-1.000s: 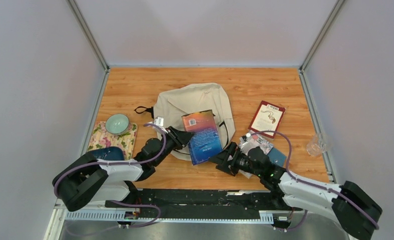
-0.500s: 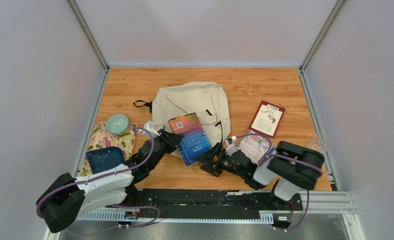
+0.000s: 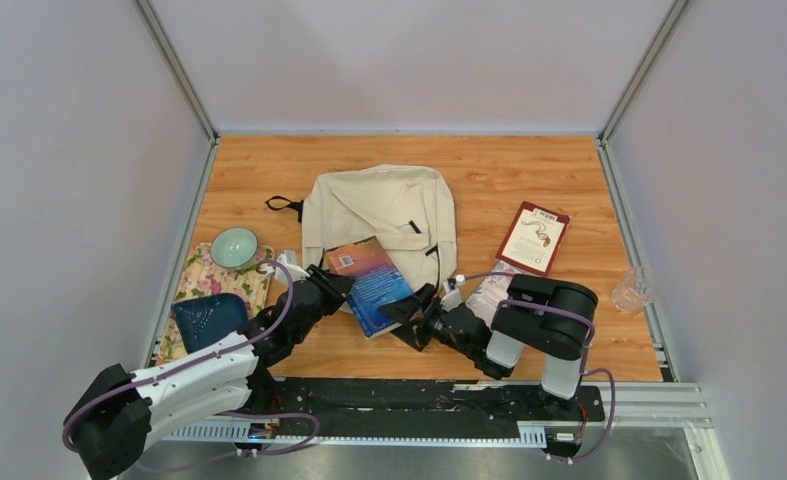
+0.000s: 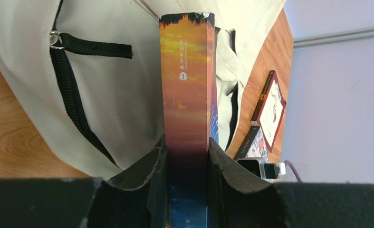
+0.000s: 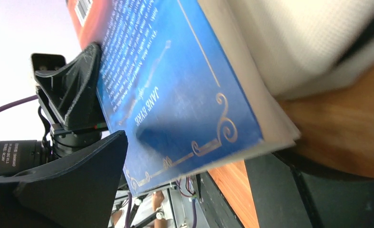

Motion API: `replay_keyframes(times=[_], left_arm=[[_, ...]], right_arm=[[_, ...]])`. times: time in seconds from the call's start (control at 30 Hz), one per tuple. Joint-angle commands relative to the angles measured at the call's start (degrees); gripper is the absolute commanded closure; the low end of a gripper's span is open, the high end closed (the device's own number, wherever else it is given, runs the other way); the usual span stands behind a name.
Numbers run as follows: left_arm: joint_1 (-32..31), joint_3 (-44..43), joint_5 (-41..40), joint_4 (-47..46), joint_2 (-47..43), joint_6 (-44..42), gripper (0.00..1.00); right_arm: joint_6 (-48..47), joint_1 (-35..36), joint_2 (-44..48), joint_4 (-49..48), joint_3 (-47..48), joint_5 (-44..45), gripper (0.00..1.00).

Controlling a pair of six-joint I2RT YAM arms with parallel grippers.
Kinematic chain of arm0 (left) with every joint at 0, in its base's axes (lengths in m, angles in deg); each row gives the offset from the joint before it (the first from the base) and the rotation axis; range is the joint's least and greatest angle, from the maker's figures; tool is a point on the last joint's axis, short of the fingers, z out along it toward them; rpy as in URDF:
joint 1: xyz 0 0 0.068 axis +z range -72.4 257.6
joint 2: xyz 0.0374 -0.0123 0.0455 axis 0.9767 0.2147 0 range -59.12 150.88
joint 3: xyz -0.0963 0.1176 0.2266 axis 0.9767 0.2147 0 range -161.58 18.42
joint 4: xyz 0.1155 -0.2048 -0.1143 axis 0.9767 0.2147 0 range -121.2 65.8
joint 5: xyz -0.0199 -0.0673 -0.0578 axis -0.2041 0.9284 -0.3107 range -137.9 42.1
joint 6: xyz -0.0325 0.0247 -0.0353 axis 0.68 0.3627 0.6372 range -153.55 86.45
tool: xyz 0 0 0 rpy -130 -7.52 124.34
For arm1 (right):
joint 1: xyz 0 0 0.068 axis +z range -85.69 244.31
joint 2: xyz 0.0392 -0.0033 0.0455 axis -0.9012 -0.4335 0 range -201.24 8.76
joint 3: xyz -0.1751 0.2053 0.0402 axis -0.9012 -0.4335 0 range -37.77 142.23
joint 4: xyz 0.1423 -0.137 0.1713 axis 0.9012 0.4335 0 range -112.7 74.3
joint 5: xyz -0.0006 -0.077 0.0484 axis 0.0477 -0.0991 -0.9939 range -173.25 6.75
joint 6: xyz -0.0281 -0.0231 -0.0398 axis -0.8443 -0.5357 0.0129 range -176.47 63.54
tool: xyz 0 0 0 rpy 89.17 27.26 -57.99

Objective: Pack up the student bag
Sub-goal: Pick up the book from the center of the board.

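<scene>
The student bag [image 3: 379,212], cream fabric with black zipper pulls, lies flat in the middle of the table. A blue and orange book [image 3: 372,283] rests tilted over the bag's near edge. My left gripper [image 3: 341,285] is shut on its spine; in the left wrist view the spine [image 4: 187,80] runs up between the two fingers of that gripper [image 4: 187,156], with the bag [image 4: 109,71] behind. My right gripper [image 3: 409,312] is open at the book's near right corner. In the right wrist view the blue back cover [image 5: 170,90] hangs between the wide jaws of the right gripper [image 5: 185,190], ungripped.
A teal bowl [image 3: 234,247] sits on a floral mat [image 3: 219,282] at the left, with a dark blue object [image 3: 207,317] near it. A red book [image 3: 534,238], a patterned book [image 3: 491,292] and a clear cup [image 3: 632,290] lie to the right.
The left arm has drawn the book leftward and nearer, turning it. The right arm folded back and its open gripper followed to the book's corner. The bag shifted slightly left.
</scene>
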Motion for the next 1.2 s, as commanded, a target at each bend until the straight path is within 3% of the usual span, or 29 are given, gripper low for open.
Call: replay_keyframes(times=[0.0,0.2,0.37,0.4,0.63,0.87,0.97,1.0,1.1,1.13,1.17], left_arm=[[0.0,-2.3,2.0,-3.1,1.5,6.5,1.0],[-0.1,-1.0,2.9,-3.2,1.9,10.1,1.0],[-0.1,-0.4,1.2,-1.7,-0.2,10.2,1.0],[-0.1,-0.2,1.2,-1.7,-0.7,10.1,1.0],[-0.1,-0.2,3.2,-2.1,-1.1,9.1,1.0],[-0.1,1.1,5.0,-4.1,-1.1,7.9,1.0],[-0.1,1.4,6.3,-8.4,-1.3,3.2,1.0],[-0.1,0.9,7.6,-11.0,-1.2,-1.2,0.94],[0.0,-3.6,9.0,-7.3,-0.9,-8.7,0.71],[0.0,-5.0,9.2,-5.5,-0.6,-10.4,0.56],[-0.1,-8.0,9.0,-1.4,-0.4,-11.9,0.35]], right_arm=[[-1.9,1.2,-2.9,-11.7,3.3,5.4,0.06],[-4.5,1.3,1.0,-11.6,1.9,11.1,0.13],[-5.8,1.4,4.3,-11.3,-0.8,14.1,0.3],[-5.8,1.4,4.2,-11.3,-0.9,14.5,0.39],[-6.8,1.3,4.0,-11.5,-0.1,15.2,0.61],[-13.8,1.3,11.8,-11.2,-1.1,18.5,0.77],[-16.9,1.2,16.9,-7.9,-1.6,18.7,0.9],[-17.8,1.2,18.6,-6.3,-1.7,18.6,0.98],[-21.5,1.2,28.0,5.7,-0.3,18.6,1.0],[-23.1,1.2,30.8,13.6,0.3,18.8,1.0],[-25.0,1.2,36.9,18.2,1.9,19.3,1.0]])
